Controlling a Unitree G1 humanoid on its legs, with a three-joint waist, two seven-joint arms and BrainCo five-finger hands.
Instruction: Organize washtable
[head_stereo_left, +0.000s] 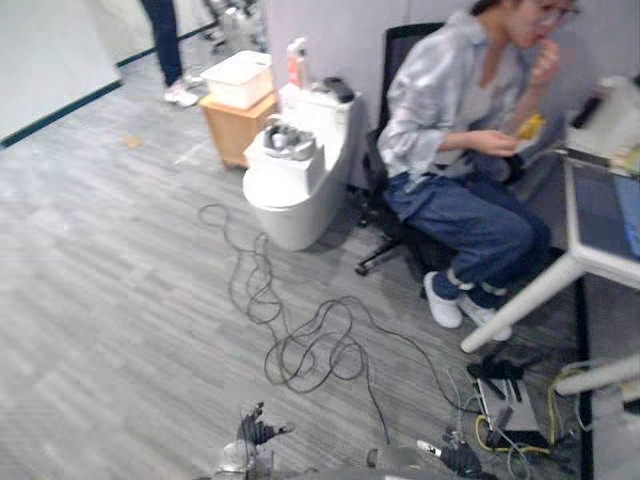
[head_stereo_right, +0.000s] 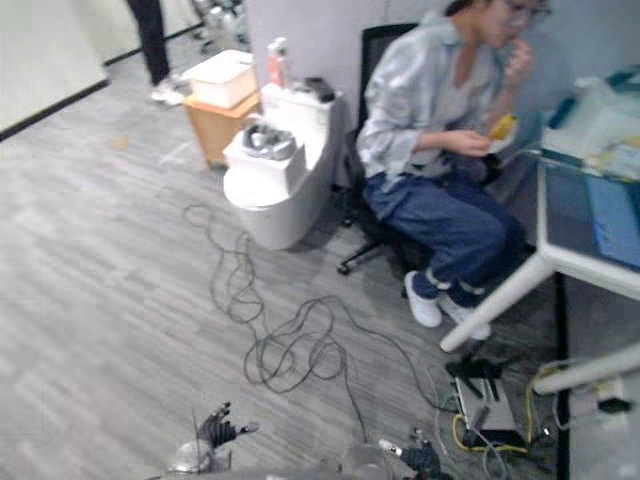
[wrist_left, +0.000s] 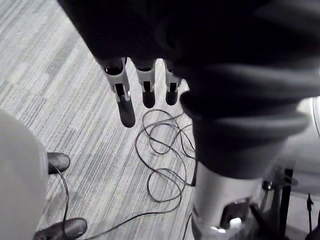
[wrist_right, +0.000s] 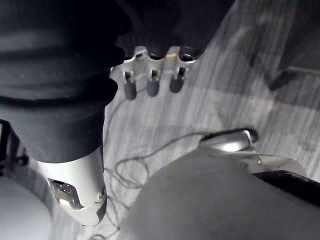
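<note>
The left hand (wrist_left: 125, 102) and right hand (wrist_right: 152, 86) hang empty with fingers loose, the toilet (head_stereo_left: 295, 200) and wooden cabinet (head_stereo_left: 232, 128) with the clutter stand well off, so best walk closer, skirting the seated person (head_stereo_left: 450, 120).

Plenty of bare floor (head_stereo_left: 100, 300) left of and ahead of the left hand (head_stereo_left: 255, 432). Blocked farther on by a toilet (head_stereo_left: 295, 190) with a wooden cabinet (head_stereo_left: 235, 135) just beside it, and by a seated person (head_stereo_left: 460, 150). Hemmed in on the right by a worktop (head_stereo_left: 598, 225), its slanted leg (head_stereo_left: 520, 300) and a clutter of plugs (head_stereo_left: 500, 385) near the right hand (head_stereo_left: 462, 458).
</note>
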